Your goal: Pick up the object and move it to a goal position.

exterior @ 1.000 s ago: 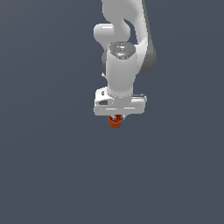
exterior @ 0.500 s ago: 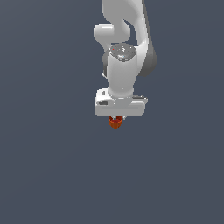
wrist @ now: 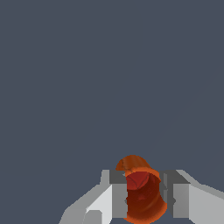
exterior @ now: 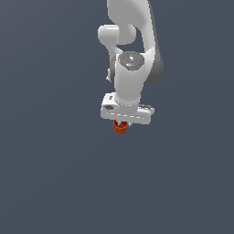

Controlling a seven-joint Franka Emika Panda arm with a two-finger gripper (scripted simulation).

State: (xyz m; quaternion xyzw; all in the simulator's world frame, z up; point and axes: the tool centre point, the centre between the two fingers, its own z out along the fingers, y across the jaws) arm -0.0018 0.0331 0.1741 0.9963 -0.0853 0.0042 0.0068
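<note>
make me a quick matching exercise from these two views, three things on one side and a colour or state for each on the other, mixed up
Things:
1. cup
2. gripper
3. surface

Colour or state:
A. plain dark grey-blue, fills the background
B. orange-red, sitting between the two fingers
C. white body, fingers open

Pairs: 1-B, 2-C, 3-A
</note>
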